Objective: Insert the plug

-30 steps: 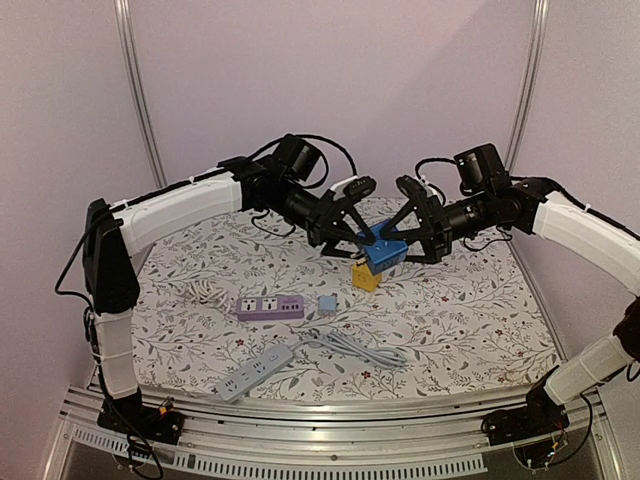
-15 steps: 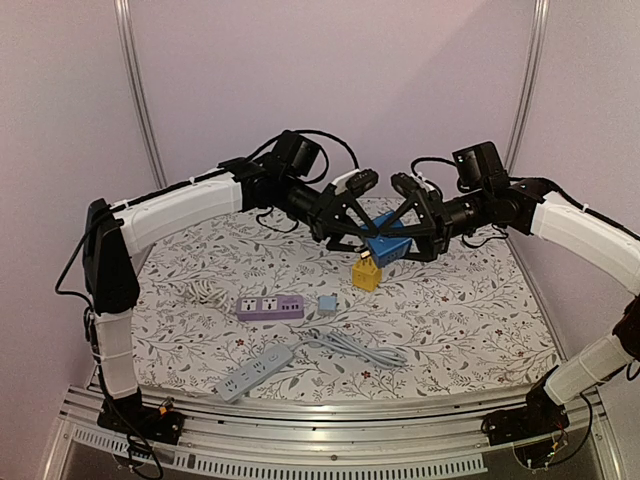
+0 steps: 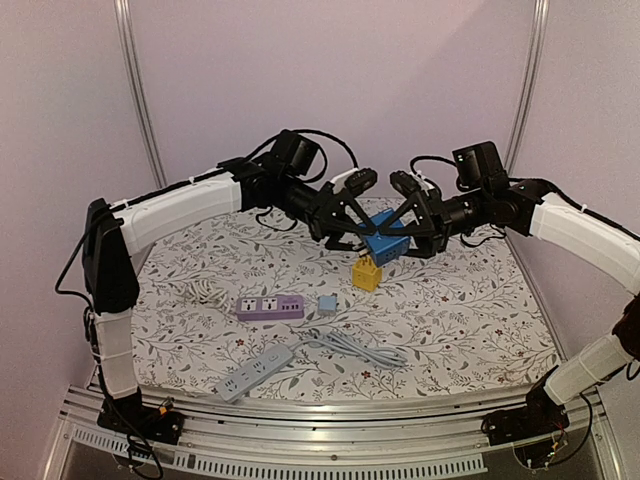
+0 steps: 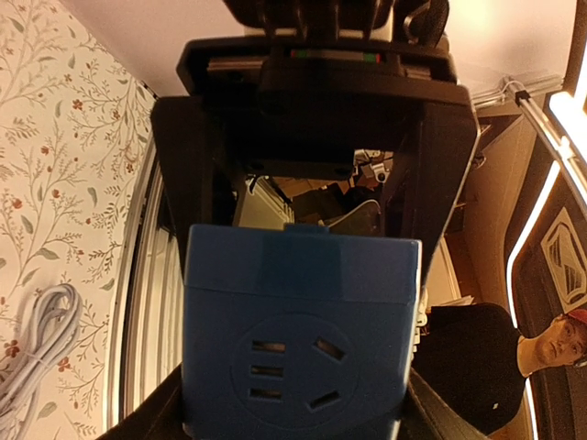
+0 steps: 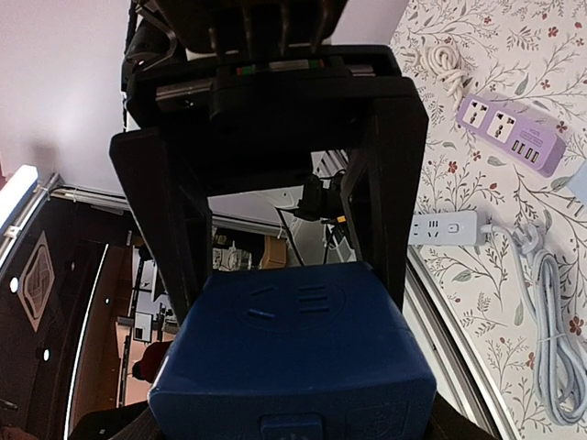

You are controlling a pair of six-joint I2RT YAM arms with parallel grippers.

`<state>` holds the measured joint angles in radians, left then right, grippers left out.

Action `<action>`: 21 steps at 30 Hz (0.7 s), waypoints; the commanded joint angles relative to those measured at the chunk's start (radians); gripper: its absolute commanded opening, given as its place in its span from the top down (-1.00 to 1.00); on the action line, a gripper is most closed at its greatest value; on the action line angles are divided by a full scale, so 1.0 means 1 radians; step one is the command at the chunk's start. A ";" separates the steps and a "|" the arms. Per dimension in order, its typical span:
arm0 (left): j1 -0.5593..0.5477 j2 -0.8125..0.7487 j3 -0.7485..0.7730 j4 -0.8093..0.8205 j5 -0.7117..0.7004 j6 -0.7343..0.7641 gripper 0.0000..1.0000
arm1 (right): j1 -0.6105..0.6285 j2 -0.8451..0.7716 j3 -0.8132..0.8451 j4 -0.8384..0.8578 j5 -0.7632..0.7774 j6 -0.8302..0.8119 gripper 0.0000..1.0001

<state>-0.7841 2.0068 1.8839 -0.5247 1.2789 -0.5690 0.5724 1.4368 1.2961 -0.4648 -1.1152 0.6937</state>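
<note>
A blue socket cube [image 3: 385,243] hangs in the air above the middle of the table, between both grippers. My left gripper [image 3: 362,232] is shut on it from the left. In the left wrist view the blue socket cube [image 4: 298,335] fills the space between the jaws of my left gripper [image 4: 298,420], its socket face toward the camera. My right gripper [image 3: 406,240] is closed on the cube from the right; the cube [image 5: 293,357] sits between the jaws of my right gripper [image 5: 293,426]. A yellow plug block [image 3: 367,273] stands on the table just below, apart from the cube.
A purple power strip [image 3: 270,306] lies left of centre, with a small light-blue cube [image 3: 327,303] beside it. A white power strip [image 3: 256,371] and its grey cable [image 3: 355,347] lie near the front. A coiled white cord [image 3: 203,291] sits at the left.
The blue cube has risen slightly higher above the yellow block, which stayed on the table. My right gripper's jaws have closed in on the cube; the left grip is unchanged.
</note>
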 commanded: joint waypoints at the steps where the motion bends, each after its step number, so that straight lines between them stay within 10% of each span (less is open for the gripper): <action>1: 0.008 -0.025 -0.017 0.001 -0.104 0.032 0.62 | 0.005 0.011 -0.010 0.021 -0.007 0.028 0.48; 4: 0.012 -0.049 -0.030 0.001 -0.182 0.046 -0.91 | 0.005 0.006 -0.011 -0.005 0.017 0.017 0.60; 10: 0.046 -0.126 -0.085 -0.011 -0.336 0.063 -0.99 | 0.005 -0.006 0.040 -0.205 0.148 -0.121 0.98; 21: 0.080 -0.382 -0.269 -0.194 -0.753 0.242 -0.99 | 0.003 -0.046 0.061 -0.409 0.625 -0.262 1.00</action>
<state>-0.7113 1.7233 1.6917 -0.6094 0.7620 -0.4294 0.5716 1.4334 1.3251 -0.7696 -0.7494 0.5018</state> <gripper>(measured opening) 0.995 0.632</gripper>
